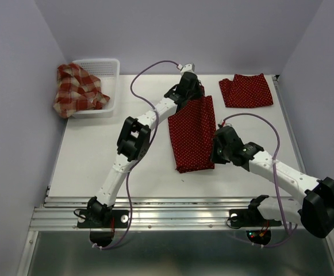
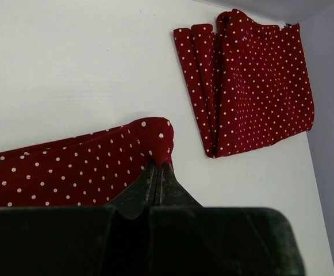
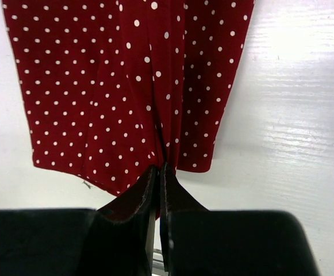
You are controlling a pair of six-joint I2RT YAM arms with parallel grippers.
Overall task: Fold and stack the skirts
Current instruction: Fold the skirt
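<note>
So here's where you're at. Your left gripper (image 2: 158,168) is clamped on a corner of the long dotted skirt (image 1: 191,135). The jaws are pressed together with a little peak of red cloth pinched between the tips. Your right gripper (image 3: 160,170) is doing the same at the other end, jaws squeezed together on a bunch of fabric right by the hem, with the cloth creasing up into the pinch.

That skirt sits to the right of the basket (image 1: 112,68), stretched out as a long strip on the table (image 1: 86,161). The end your left gripper has is about level with the basket. The end your right gripper has is nearer the arm bases than the basket is. Most of the strip lies flat.

The folded dotted skirt (image 1: 246,90) is further right again, well apart from the basket and roughly level with it. It lies flat with a few pleats showing along one edge, and neither gripper touches it.

The plaid skirt (image 1: 77,89) is crumpled up, half in the basket and half spilling over its left rim.
</note>
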